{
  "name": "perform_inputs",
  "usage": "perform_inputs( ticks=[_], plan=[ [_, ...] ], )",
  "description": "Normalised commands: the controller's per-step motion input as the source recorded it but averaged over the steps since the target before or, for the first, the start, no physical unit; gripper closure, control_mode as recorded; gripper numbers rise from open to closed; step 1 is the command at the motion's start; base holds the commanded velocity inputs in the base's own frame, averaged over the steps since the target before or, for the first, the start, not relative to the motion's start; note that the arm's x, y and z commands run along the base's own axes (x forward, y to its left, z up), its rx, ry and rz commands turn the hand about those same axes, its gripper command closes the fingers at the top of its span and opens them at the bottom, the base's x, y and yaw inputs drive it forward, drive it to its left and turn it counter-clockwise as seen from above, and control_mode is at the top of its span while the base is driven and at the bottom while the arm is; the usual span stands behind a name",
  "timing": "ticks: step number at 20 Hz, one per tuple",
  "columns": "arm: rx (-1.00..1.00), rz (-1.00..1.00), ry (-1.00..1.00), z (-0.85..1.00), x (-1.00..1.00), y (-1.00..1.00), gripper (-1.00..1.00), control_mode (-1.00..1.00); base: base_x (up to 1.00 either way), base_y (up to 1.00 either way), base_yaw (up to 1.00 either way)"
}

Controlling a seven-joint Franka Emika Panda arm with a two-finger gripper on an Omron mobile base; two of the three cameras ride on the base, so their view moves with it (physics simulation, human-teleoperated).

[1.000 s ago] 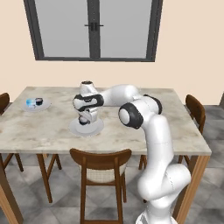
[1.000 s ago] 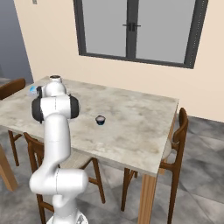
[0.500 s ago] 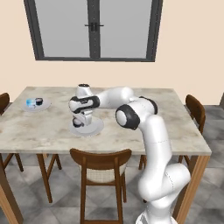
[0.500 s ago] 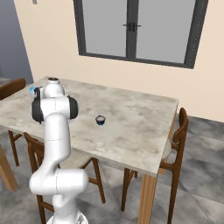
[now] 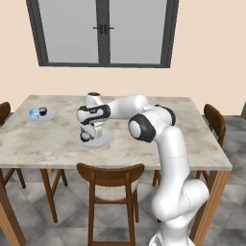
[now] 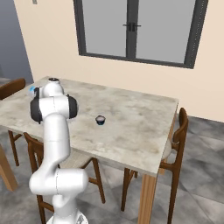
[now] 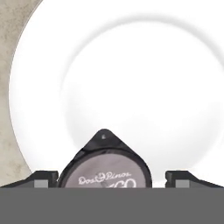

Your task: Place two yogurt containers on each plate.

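We're hovering the gripper over the near plate w/ a yogurt cup between the fingers; can't tell if clamped or released. Cup's looking light, stiff, prob. slick: we're favouring side walls, not the foil lid.

The white arm reaches forward and left from its base, elbow bent, wrist turned down. The gripper points straight down, its fingers spread apart.
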Motion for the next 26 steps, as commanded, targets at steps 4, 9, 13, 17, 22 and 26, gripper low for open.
perform_inputs(
  ticks=[4,9,13,17,22,26],
  plan=[
    [-0.02,0.01,-0.03,0.03,-0.06,-0.12,-1.00,-1.00,0.00,0.00,0.00],
    [-0.01,0.00,-0.13,0.21,0.00,-0.11,-1.00,-1.00,0.00,0.00,0.00],
    [0.00,0.00,-0.21,0.40,0.00,-0.02,-1.00,-1.00,0.00,0.00,0.00],
    [0.00,0.07,-0.20,0.31,-0.38,-0.29,-1.00,-1.00,0.00,0.00,0.00],
    [0.00,0.24,-0.04,0.09,-0.52,-0.44,-1.00,-1.00,0.00,0.00,0.00],
    [0.00,0.40,0.00,0.12,-0.51,-0.57,-1.00,-1.00,0.00,0.00,0.00]
  ],
)
